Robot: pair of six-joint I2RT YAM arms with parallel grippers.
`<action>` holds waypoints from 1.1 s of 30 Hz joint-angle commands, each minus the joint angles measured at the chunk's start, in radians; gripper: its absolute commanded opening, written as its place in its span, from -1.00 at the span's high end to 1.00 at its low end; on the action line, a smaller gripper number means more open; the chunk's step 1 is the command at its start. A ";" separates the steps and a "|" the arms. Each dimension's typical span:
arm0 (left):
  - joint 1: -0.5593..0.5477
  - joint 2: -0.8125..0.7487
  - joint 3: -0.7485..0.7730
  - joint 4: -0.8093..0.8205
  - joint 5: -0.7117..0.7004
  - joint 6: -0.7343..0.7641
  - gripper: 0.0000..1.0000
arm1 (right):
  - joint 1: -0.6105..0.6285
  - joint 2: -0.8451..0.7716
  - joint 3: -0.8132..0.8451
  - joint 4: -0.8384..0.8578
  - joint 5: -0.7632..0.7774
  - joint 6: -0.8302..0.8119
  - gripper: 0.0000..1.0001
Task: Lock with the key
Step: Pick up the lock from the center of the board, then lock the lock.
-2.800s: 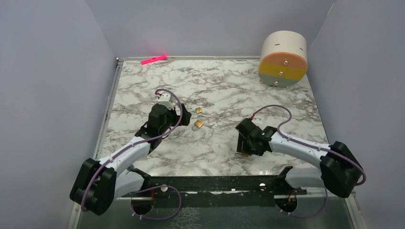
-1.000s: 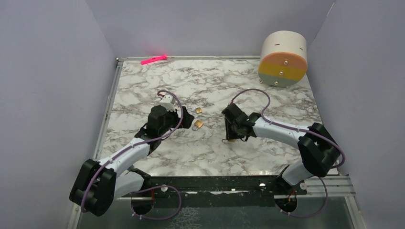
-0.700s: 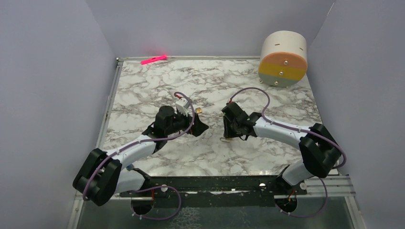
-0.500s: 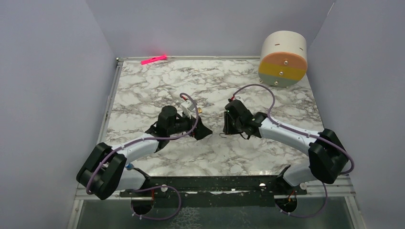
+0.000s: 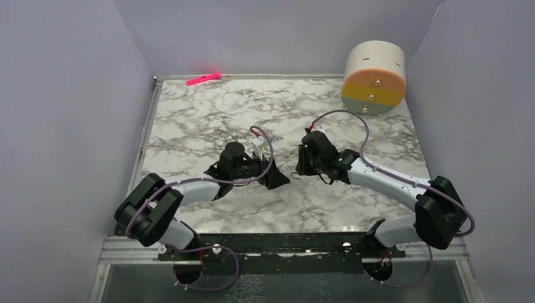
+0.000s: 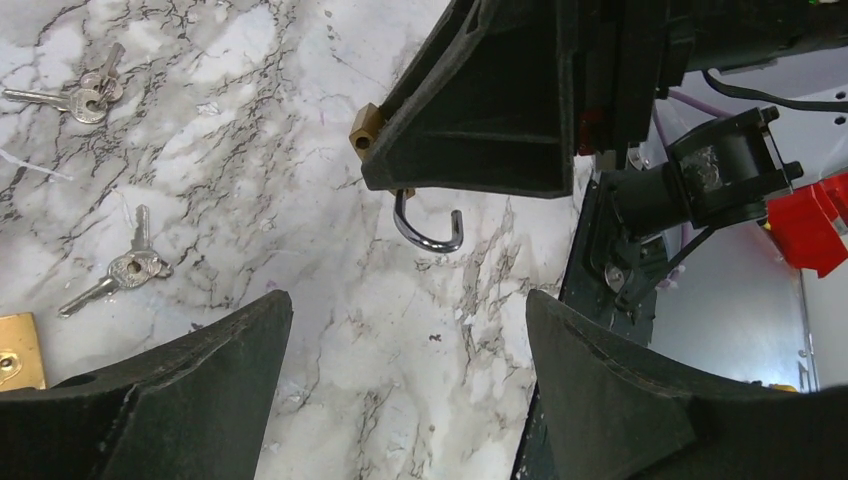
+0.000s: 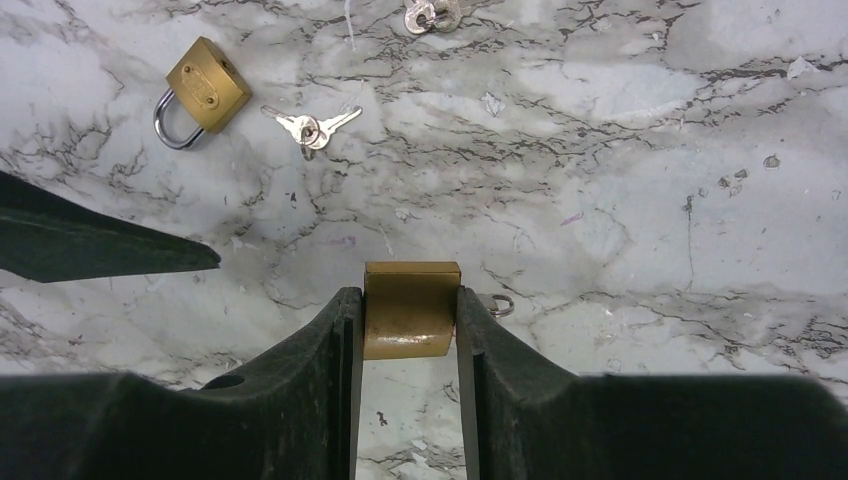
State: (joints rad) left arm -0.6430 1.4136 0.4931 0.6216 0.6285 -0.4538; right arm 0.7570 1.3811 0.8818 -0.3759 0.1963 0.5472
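**A:** L hand (image 6: 407, 322)?
**B:** Fingers wide apart, gripping nothing. It's low over the white, grey-veined marble worktop (image 5: 208, 113), aimed at the R hand (image 7: 410, 300). V. close, not touching.
**A:** And R hand?
**B:** Clamped on a small square brass padlock (image 7: 411, 318), one finger on each side of the body. In L wrist cam its curved silver shackle (image 6: 428, 228) hangs down w/ one end free, i.e. open.
**A:** Key?
**B:** In neither hand. Two sets of small thin silver metal keys, both flat on the worktop. First key set (image 7: 310, 126) lies just beside a second brass padlock (image 7: 203, 88), which also lies flat, shackle closed. Second key set (image 7: 432, 13) is at the top edge of R wrist cam, well apart from the held padlock.
**A:** Keys vs L hand?
**B:** Both sets are off to the left in its cam, clear of the fingers.
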 commanded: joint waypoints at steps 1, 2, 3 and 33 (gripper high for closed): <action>-0.023 0.056 0.049 0.087 -0.035 -0.034 -0.71 | -0.004 -0.042 -0.014 0.052 -0.013 -0.017 0.99; -0.026 0.066 0.051 0.094 -0.041 -0.042 -0.70 | -0.005 -0.045 -0.016 0.053 -0.016 -0.019 0.99; -0.029 0.073 0.054 0.101 -0.048 -0.045 -0.70 | -0.005 -0.048 -0.018 0.052 -0.016 -0.019 0.99; -0.073 0.127 0.044 0.086 -0.205 0.020 -0.63 | -0.005 -0.148 -0.010 0.041 -0.179 -0.075 0.99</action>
State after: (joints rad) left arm -0.7113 1.5589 0.5484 0.6991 0.4740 -0.4698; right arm 0.7570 1.2575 0.8490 -0.3534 0.1272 0.5087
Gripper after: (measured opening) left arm 0.814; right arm 0.379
